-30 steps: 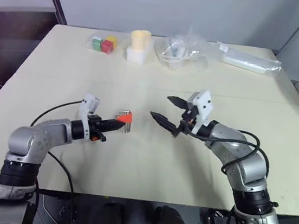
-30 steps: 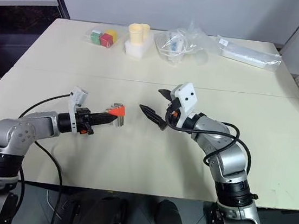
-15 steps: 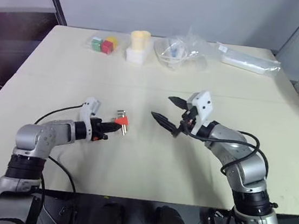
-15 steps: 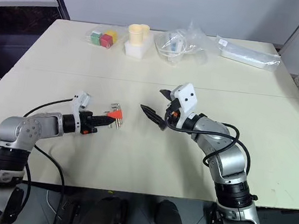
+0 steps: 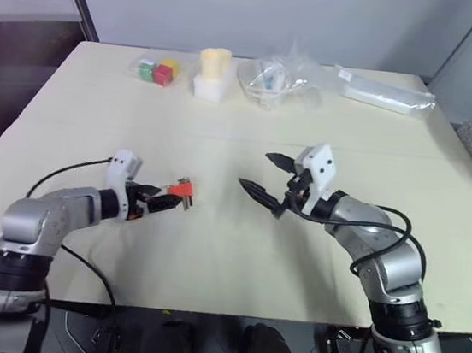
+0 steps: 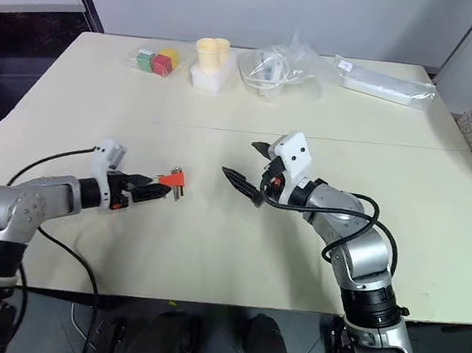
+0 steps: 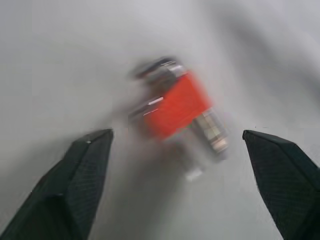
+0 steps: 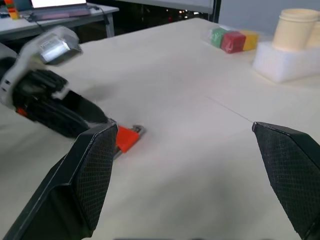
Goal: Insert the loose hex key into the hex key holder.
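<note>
Left wrist view: L gripper [image 7: 177, 175] w/ fingers spread wide, red hex key holder [image 7: 175, 107] lying free on table [image 5: 234, 262] just past tips. Out of that view, R gripper [image 5: 266, 173] likewise spread, empty, held well to the right of holder.

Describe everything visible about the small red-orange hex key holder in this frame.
The small red-orange plastic hex key holder is a blocky wedge with several short silvery metal keys poking out of its ends. It lies on the pale cream table, just ahead of the left gripper, whose two black fingers stand wide open on either side without touching it. In the left wrist view it sits tilted between the fingertips and is blurred, so finer detail cannot be made out. The right gripper is apart from it.
</note>
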